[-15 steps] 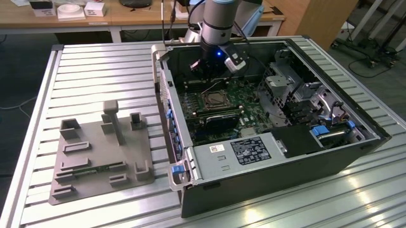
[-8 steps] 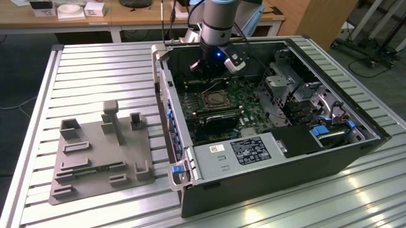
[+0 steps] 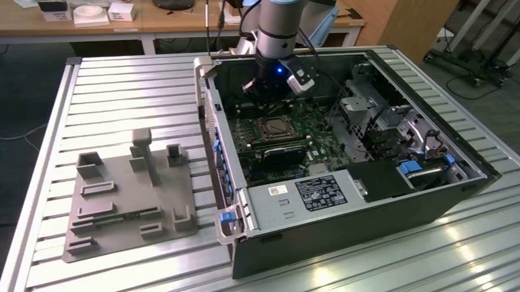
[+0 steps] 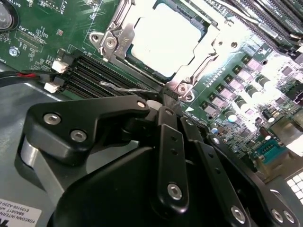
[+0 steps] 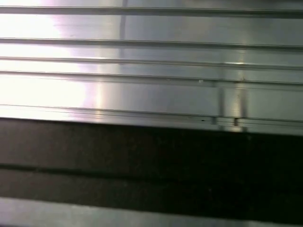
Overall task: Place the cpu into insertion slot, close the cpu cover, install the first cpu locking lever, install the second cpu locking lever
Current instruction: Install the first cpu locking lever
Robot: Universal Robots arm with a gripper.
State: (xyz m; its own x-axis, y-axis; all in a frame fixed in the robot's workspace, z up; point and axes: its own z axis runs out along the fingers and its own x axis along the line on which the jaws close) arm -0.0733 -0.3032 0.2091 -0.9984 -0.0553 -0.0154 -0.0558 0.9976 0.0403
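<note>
Cpu: sits flat in the insertion slot, silvery top showing through the cut-out of the cpu cover, apparently lowered around it. In the exterior view, sits mid-board inside the open computer case. Gripper down inside the case, just beside the far edge of the socket and close to a thin wire locking lever lying along that edge. Fingers pressed together, with the black linkage partly hiding the tips. Touching the lever or merely near it: cannot tell. Likely risks from here: slipping off the springy lever and letting it snap back, or pushing it at an angle and missing its catch, leaving the cover loose on the chip. Also possible: scraping the board or the memory slots, directly next to the lever's end. Little room to work, with the case wall close behind and a red-and-black cable running near the slots. Elsewhere, a power supply at the case's near end, and a grey fixture tray well apart on the ribbed table, toward the exterior view's left.
</note>
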